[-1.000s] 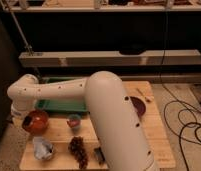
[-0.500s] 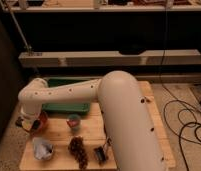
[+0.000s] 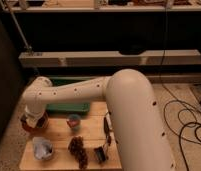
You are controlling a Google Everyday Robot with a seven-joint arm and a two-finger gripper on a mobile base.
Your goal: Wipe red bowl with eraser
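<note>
Red bowl (image 3: pixel 35 121) sits beneath the arm's bent wrist, apparently hiding the gripper (image 3: pixel 31 119).

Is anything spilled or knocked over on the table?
Nothing stands out. The red bowl, blue cup and pale dish sit upright on the table, with no spill visible. The gripper is down at the bowl.

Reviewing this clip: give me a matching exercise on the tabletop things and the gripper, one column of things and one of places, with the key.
Things:
1. red bowl
2. small bluish cup
3. pale grey-white dish
4. gripper

Places:
A. front left corner of the wooden table
B. down over the red bowl
C. table's left edge, under the arm's end
D. mid-table, before the green tray

Pairs: 1-C, 2-D, 3-A, 4-B
</note>
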